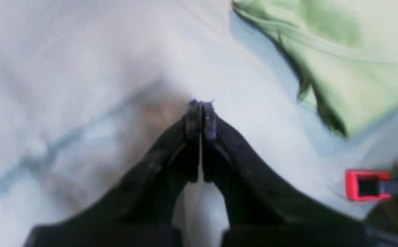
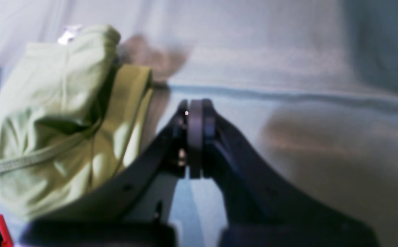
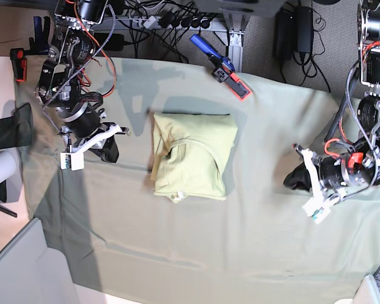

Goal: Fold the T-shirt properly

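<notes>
since both arms sit off to the sides with nothing in them, this looks like the tail end of the job to me. the t-shirt (image 3: 193, 155) lies in a compact, roughly square bundle near the middle of the table (image 3: 177, 253), on the grey-green cloth (image 3: 272, 120), well apart from either arm. the left hand (image 1: 201, 113) has its tips pressed together, gripping nothing, just hanging over bare cloth with the shirt off to one side. the right hand (image 2: 194, 116) is closed and empty too, with the bundle just beside it in its own wrist view.

the fold isn't super crisp though: the collar edge pokes out at the near side and one layer sits a bit skewed. both wrist views are pretty blurry, so i can't really say how flat the layers lie.

if anything's left, i'd guess it's a tidy-up: open one hand, come in low at the loose edge, pinch only the top layer and square it up without dragging the cloth along.

there's also a blue and red clamp (image 3: 227, 68) at the far edge, out of the way.
</notes>
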